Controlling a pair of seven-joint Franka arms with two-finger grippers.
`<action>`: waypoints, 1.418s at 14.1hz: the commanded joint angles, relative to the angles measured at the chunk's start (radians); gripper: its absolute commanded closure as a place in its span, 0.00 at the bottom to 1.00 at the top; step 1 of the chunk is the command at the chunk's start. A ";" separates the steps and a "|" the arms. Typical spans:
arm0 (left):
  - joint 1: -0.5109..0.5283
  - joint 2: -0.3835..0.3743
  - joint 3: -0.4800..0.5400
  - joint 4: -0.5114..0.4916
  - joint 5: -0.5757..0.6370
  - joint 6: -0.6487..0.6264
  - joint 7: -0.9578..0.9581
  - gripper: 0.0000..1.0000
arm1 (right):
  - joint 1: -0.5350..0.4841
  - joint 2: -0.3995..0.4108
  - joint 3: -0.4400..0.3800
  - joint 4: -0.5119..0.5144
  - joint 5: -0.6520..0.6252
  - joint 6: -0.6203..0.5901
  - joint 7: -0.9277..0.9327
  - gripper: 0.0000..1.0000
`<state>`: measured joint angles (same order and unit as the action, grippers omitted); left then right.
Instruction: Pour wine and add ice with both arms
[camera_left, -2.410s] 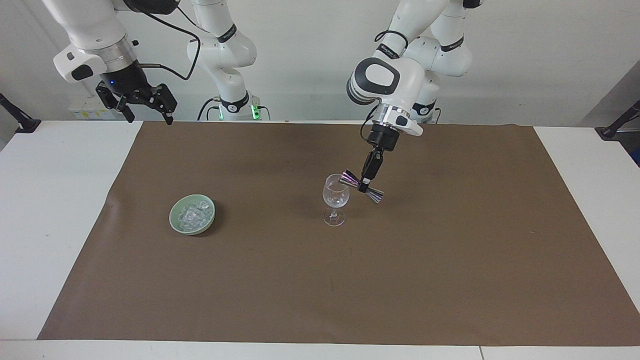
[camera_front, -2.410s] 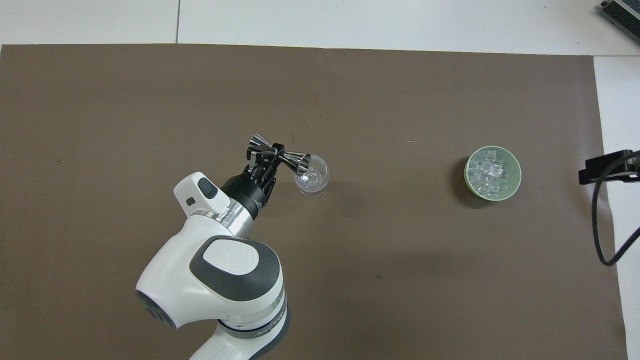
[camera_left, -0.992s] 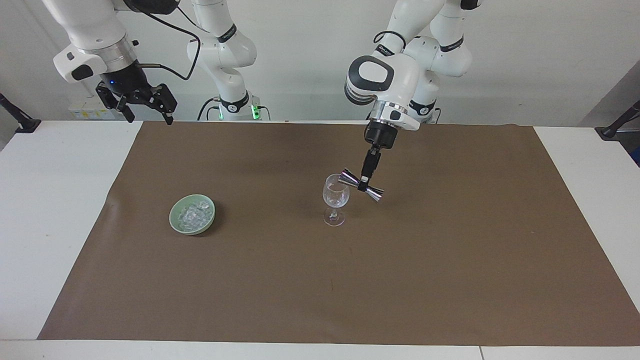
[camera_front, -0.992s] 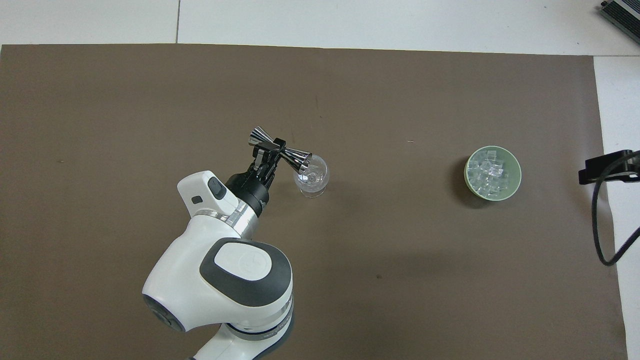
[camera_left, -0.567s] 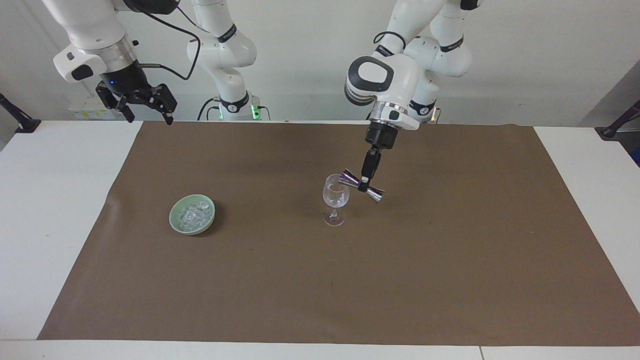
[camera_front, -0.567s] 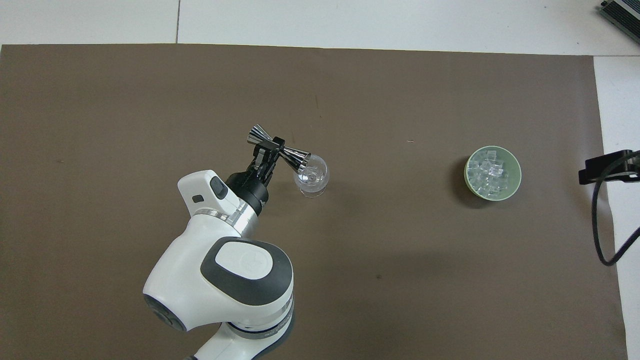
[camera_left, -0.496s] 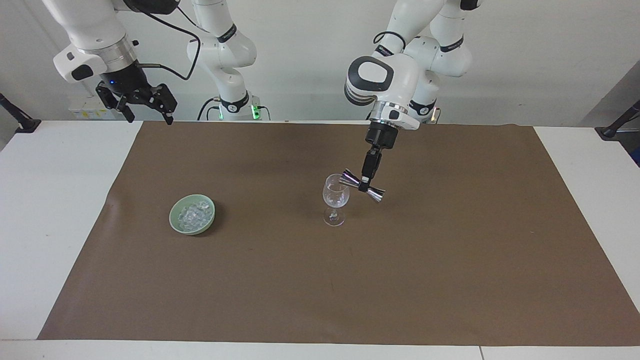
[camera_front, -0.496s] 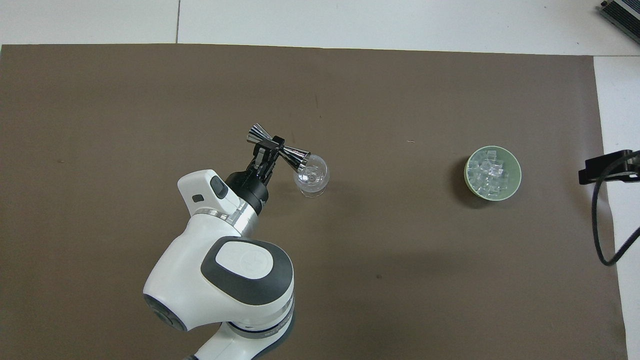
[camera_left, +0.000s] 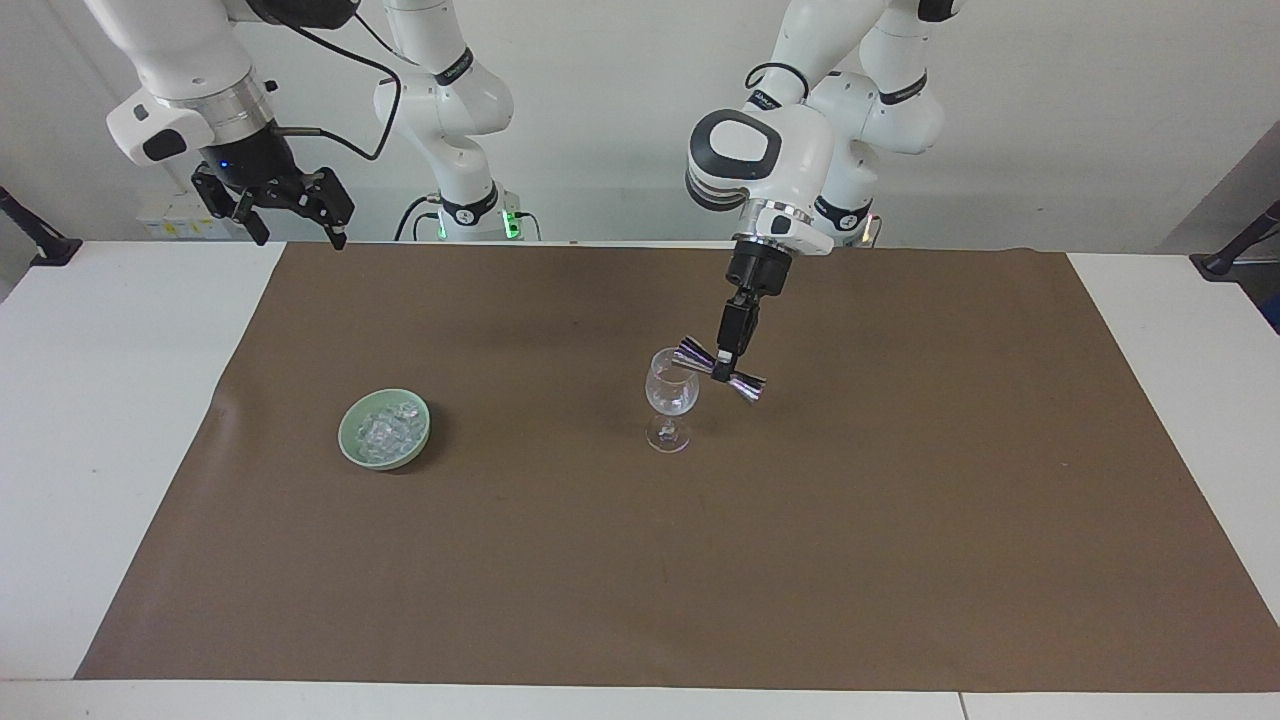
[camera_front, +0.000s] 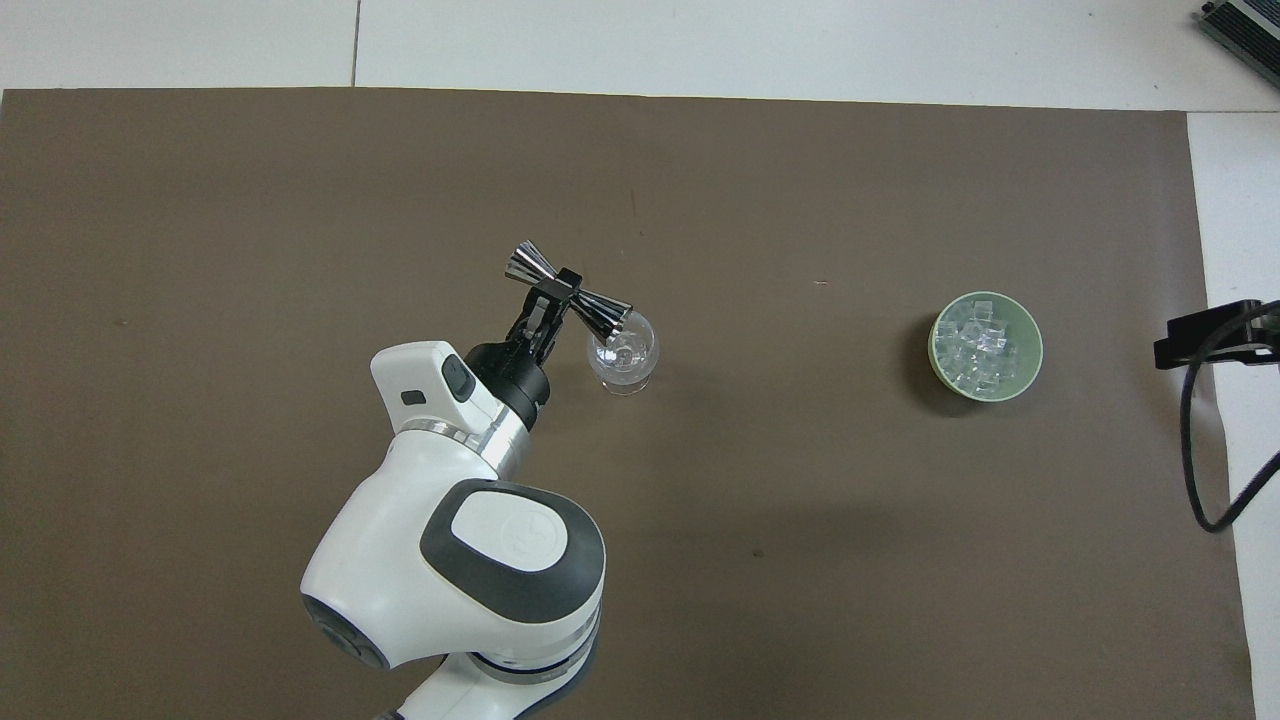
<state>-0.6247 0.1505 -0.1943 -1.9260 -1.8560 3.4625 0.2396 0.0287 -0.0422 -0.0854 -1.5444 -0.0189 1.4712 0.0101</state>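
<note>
A clear wine glass (camera_left: 670, 398) (camera_front: 623, 356) stands upright near the middle of the brown mat. My left gripper (camera_left: 722, 369) (camera_front: 561, 291) is shut on the waist of a shiny double-cone jigger (camera_left: 720, 370) (camera_front: 567, 294). The jigger lies tipped on its side, one mouth at the glass's rim. No wine shows in the glass. The ice (camera_left: 384, 430) (camera_front: 983, 345) is a heap of clear cubes in a green bowl (camera_left: 352, 443) (camera_front: 1032, 365) toward the right arm's end. My right gripper (camera_left: 292, 214) hangs open, high above the mat's side edge, beyond the bowl; that arm waits.
The brown mat (camera_left: 900, 540) (camera_front: 300, 200) covers most of the white table (camera_left: 90, 420). A black clamp (camera_left: 35, 240) and another black clamp (camera_left: 1235, 245) sit at the table's corners by the robots.
The left arm has shifted slightly and raised the jigger a little, tipping it further into the glass. The right arm has not moved.
</note>
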 joint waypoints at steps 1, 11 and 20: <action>-0.024 0.018 0.013 0.027 0.017 0.037 0.039 1.00 | -0.001 -0.016 0.003 -0.019 0.010 0.011 0.007 0.00; -0.044 0.018 0.015 0.022 0.043 0.040 0.139 1.00 | -0.003 -0.019 0.007 -0.040 0.011 0.052 0.002 0.00; -0.043 0.017 0.015 0.021 0.043 0.038 0.187 1.00 | -0.003 -0.021 0.007 -0.057 0.011 0.055 -0.027 0.00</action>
<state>-0.6476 0.1584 -0.1926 -1.9222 -1.8261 3.4780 0.4167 0.0329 -0.0421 -0.0834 -1.5705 -0.0189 1.5026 0.0070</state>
